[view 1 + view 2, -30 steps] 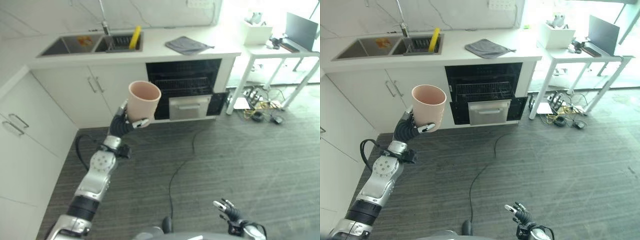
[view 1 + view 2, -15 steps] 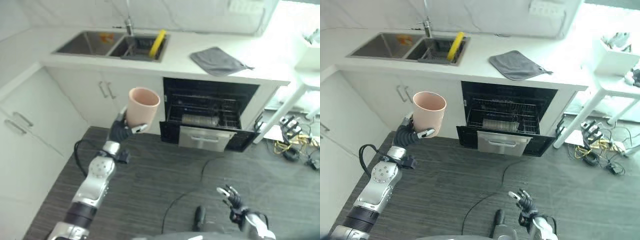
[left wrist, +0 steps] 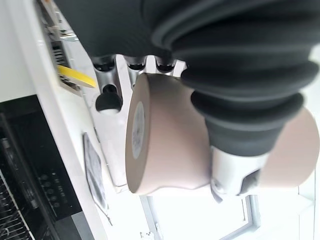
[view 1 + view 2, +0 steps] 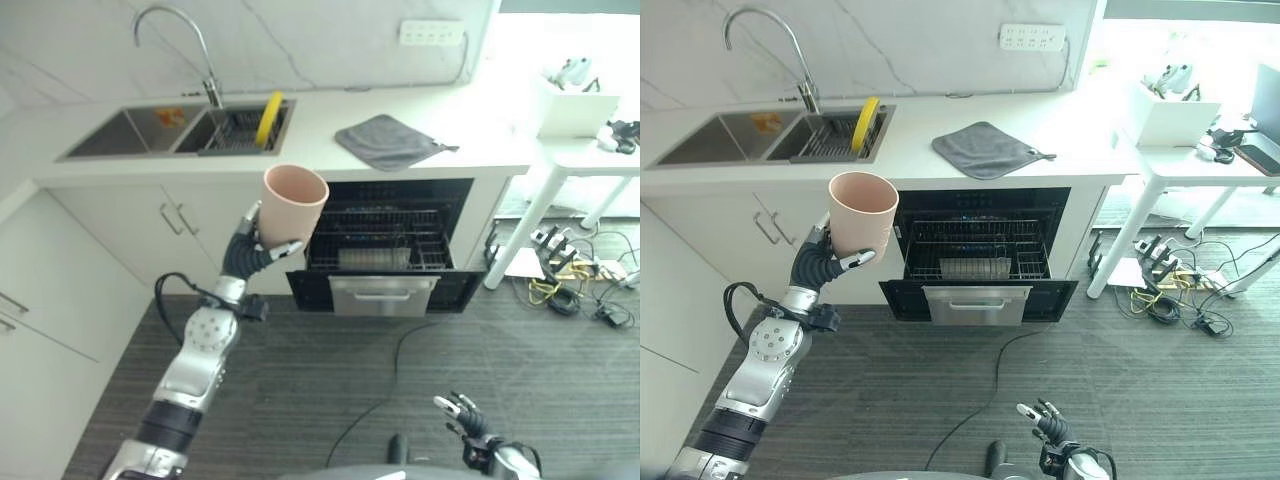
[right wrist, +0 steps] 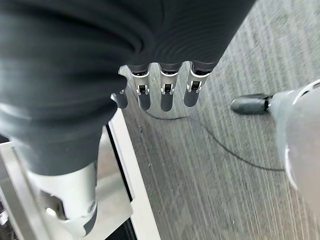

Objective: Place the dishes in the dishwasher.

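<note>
- Silver fingers of our right hand (image 4: 1045, 419) hang straight and relaxed, low over the floor, holding nothing.
- Our left hand (image 4: 250, 252) is curled round the pink cup (image 4: 293, 205), upright, mouth up; we see nothing inside it.
- We judge the grip sits low on the cup, so a quick swing could tip it out onto the floor.
- Beyond, the dishwasher (image 4: 388, 243) stands open, its rack (image 4: 978, 248) carrying a few pale dishes; a misjudged reach could knock the cup on the counter (image 4: 482, 150) edge.
- Farthest, the sink (image 4: 182, 131) holds a yellow item (image 4: 267, 105).
</note>
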